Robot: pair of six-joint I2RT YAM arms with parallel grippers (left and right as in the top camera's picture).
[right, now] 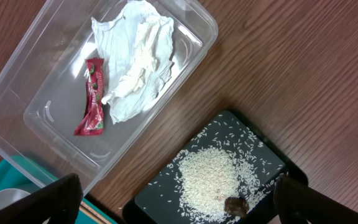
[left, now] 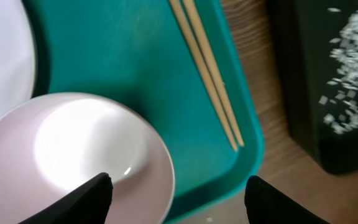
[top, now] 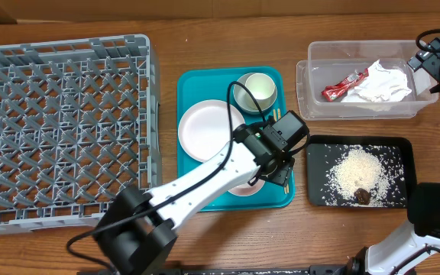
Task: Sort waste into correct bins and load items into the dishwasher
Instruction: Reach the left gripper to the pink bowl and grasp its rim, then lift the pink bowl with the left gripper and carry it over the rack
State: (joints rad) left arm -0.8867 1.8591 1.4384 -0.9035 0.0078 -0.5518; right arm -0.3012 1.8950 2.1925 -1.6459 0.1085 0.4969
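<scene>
- Gripper, left: jaws spread astride rim of pale bowl, on teal tray.
- Gripper, right: jaws spread wide, empty, above clear tub and black tray.

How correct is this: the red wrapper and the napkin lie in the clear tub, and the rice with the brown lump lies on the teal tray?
One thing is wrong: the rice with the brown lump lies on the black tray, not the teal tray; the right wrist view shows it.
</scene>
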